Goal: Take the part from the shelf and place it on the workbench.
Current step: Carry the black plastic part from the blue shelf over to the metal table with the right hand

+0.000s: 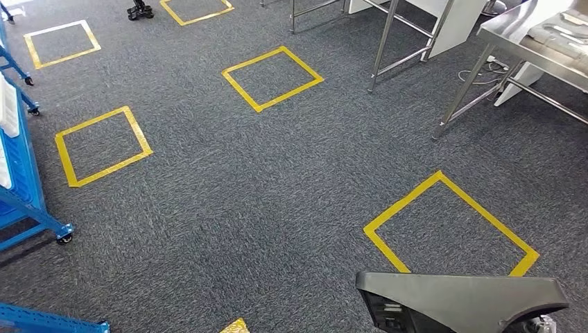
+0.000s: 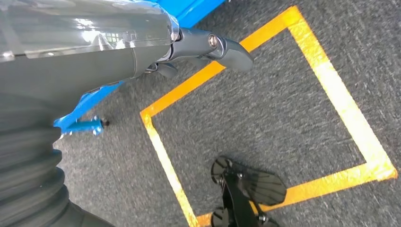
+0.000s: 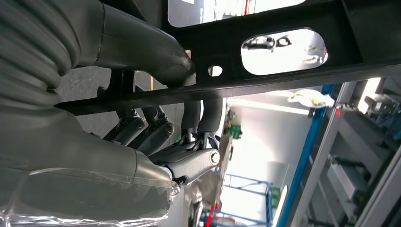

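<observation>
The right hand [image 3: 156, 142] gripped the black part [image 1: 461, 300], its long side lying flat across the robot's front, while the steel surface [image 1: 516, 28] stood well ahead on the right, and the left hand [image 2: 208, 49] hung empty.

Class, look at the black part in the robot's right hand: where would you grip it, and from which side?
On the part, grip the long straight edge rail, coming from its open side so fingers hook round it, as the right hand does. The rail is narrow and even; the slotted plate looks too broad.
</observation>
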### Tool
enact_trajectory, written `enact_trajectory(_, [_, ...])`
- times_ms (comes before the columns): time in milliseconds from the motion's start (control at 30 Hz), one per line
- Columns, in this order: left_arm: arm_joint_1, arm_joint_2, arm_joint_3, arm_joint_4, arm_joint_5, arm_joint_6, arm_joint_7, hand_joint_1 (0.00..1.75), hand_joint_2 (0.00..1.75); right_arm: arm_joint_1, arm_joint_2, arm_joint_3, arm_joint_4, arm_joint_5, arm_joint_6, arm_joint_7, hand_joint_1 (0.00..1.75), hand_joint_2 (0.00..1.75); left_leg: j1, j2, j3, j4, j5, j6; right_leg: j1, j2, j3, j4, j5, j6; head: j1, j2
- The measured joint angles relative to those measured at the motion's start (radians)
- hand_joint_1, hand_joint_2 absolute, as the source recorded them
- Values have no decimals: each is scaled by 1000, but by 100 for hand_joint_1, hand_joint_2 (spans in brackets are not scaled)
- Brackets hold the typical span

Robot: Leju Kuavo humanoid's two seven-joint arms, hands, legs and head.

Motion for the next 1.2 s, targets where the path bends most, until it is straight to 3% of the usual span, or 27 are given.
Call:
enact_trajectory(33, [-3,2,-2,-1,-1,-3,0,0,175,5,10,-6,-6,4,7,0,175,175,1,19,4,-9,3,6,0,-8,-10,13,-9,8,0,0])
enact_trajectory(67, [-4,2,-2,-2,-1,-5,-1,0,175,7,14,-9,-10,7,12,0,175,175,4,33,6,-16,7,12,1,-38,-27,46,-30,12,1,0])
enact_trajectory(133, [-2,3,-4,-2,2,-9,-1,0,175,6,23,-16,-14,12,25,-1,175,175,3,61,6,-20,8,18,-1,-107,-86,165,-97,18,1,0])
enact_trajectory(200, [0,3,-5,-2,6,-12,0,0,175,6,34,-23,-14,20,41,0,175,175,1,91,6,-19,4,17,-6,-132,-140,275,-136,25,1,0])
enact_trajectory(233, [0,3,-5,-2,8,-14,0,0,175,6,40,-26,-14,24,50,0,175,175,1,105,7,-18,2,15,-8,-136,-142,281,-127,28,1,0])
enact_trajectory(267, [-1,3,-5,-2,8,-16,1,0,175,6,45,-31,-14,26,56,0,175,175,1,119,9,-17,-1,13,-9,-142,-121,244,-100,30,1,0])
enact_trajectory(333, [-3,3,-6,-3,9,-19,1,0,175,6,52,-39,-15,29,66,1,175,175,0,142,17,-14,-10,4,-9,-177,-40,101,-38,26,1,0])
enact_trajectory(400, [-5,3,-7,-3,10,-20,1,0,175,4,60,-45,-16,30,72,3,175,175,-4,160,25,-11,-19,-7,-3,-207,9,11,-15,14,1,0])
enact_trajectory(433, [-6,4,-8,-3,10,-21,0,0,175,3,65,-49,-17,31,76,4,175,175,-6,169,30,-11,-21,-13,1,-208,12,4,-18,7,1,0])
enact_trajectory(500, [-10,4,-11,-3,8,-25,-1,0,175,4,76,-60,-18,35,88,7,175,175,-5,184,37,-11,-27,-24,1,-184,10,1,-15,-5,1,0])
enact_trajectory(567, [-14,5,-16,-3,5,-31,-3,0,175,4,92,-76,-23,39,101,8,175,175,0,147,27,25,-57,-34,-5,-162,11,-5,-11,-18,1,0])
enact_trajectory(633, [-14,6,-21,-3,1,-33,-5,0,175,3,105,-89,-27,41,113,8,175,175,4,85,-26,143,-122,-40,-6,-140,11,-8,-8,-28,1,0])
enact_trajectory(700, [-10,7,-25,-3,-2,-36,-5,0,175,3,117,-101,-28,43,125,9,175,175,5,64,-92,273,-168,-41,-3,-114,11,-7,-8,-31,1,0])
enact_trajectory(733, [-9,7,-26,-3,-3,-37,-6,0,175,4,123,-108,-28,44,132,9,175,175,5,62,-108,297,-163,-40,-2,-99,12,-7,-8,-31,1,0])
enact_trajectory(767, [-8,8,-27,-3,-4,-38,-6,0,175,6,128,-114,-28,44,138,9,175,175,5,60,-105,276,-135,-37,0,-83,14,-6,-8,-31,1,0])
enact_trajectory(800, [-9,9,-28,-3,-4,-38,-6,0,175,7,132,-120,-28,45,145,9,175,175,4,53,-84,219,-94,-32,1,-68,16,-6,-9,-31,1,0])
enact_trajectory(867, [-10,13,-32,-3,-5,-39,-8,0,175,8,142,-131,-28,46,159,9,175,175,5,0,-30,74,-22,-20,2,-41,16,-4,-9,-27,1,0])
enact_trajectory(933, [-10,16,-36,-3,-5,-40,-9,0,175,9,150,-140,-28,49,171,9,175,175,3,-36,-6,6,-4,-12,-2,-16,8,-1,-7,-17,1,0])
enact_trajectory(1000, [-11,17,-41,-4,-6,-42,-9,0,175,11,157,-148,-29,54,179,9,175,175,2,-16,-2,-3,-2,-5,-5,10,0,-2,-2,-1,1,0])
enact_trajectory(1033, [-13,17,-43,-4,-6,-44,-9,0,175,12,161,-152,-31,57,183,10,175,175,4,-2,1,-9,2,0,-5,3,-5,3,-6,5,1,0])
enact_trajectory(1100, [-15,16,-47,-5,-7,-47,-10,0,175,11,168,-159,-35,61,193,12,175,175,9,28,6,-22,10,11,-1,-52,-35,63,-44,12,2,0])
enact_trajectory(1133, [-14,17,-49,-5,-7,-49,-10,0,175,9,171,-161,-36,63,198,13,175,175,7,43,7,-24,10,15,-1,-90,-64,122,-78,14,2,0])
enact_trajectory(1200, [-11,17,-51,-5,-7,-51,-11,0,175,5,178,-167,-36,69,210,18,175,175,5,74,7,-24,8,17,-6,-126,-128,249,-131,22,2,0])
